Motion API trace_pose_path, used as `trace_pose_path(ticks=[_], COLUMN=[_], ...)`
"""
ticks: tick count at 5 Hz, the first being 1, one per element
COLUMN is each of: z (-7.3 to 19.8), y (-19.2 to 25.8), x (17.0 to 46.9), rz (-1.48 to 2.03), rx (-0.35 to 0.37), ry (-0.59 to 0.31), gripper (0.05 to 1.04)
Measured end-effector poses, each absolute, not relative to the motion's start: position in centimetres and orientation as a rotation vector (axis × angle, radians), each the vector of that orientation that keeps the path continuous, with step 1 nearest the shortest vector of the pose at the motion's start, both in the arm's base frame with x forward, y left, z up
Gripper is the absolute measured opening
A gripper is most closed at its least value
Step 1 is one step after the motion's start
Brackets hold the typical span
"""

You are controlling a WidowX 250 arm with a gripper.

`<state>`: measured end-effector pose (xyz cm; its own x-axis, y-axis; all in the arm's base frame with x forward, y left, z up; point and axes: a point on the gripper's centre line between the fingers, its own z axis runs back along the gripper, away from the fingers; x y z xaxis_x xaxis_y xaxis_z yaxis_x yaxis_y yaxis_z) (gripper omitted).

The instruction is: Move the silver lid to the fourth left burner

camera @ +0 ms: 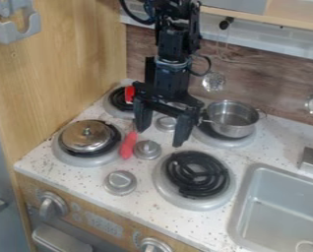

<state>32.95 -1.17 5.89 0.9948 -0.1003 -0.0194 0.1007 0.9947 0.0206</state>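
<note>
End effector (160, 137): wide open, jaws well apart, holding nothing. It hangs over the middle of the speckled white worktop (80, 175), tips pointing down, between the left and right burners.

Lid, the round shiny silver one with a small knob on top (86, 136), sits on the near left burner (70, 156). Black coil and grey rim show around it. It's left of the end effector, apart from it.

Far left burner (117, 106): black coil, partly behind the arm, with a red piece (129, 94) seen at the coil, next to the arm. Can't tell if it touches anything.

Far right burner (229, 142): round silver metal pot (233, 118) on it, open top.

Near right burner (195, 202): black coil exposed.

Slim red-orange object (128, 145) lies just right of the near left burner, beside a round silver dial (146, 149). Second silver dial (120, 182) nearer the front edge. Grey rectangular sink (283, 197) at near right. Perforated metal utensil (213, 81) hangs at the back wall.
</note>
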Motion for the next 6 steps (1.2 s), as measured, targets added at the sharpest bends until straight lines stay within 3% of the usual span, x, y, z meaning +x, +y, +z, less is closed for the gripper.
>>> trace_pose_path(ticks=[2,4,6], z=[4.1,4.5,3.3], y=[0.2,8.2,14.2], x=[33.3,35.9,36.7], rz=[-0.065,0.121,0.253], rx=[-0.001,0.086,0.142], ry=[0.061,-0.006,-0.051], gripper=[1.000,1.000,1.000])
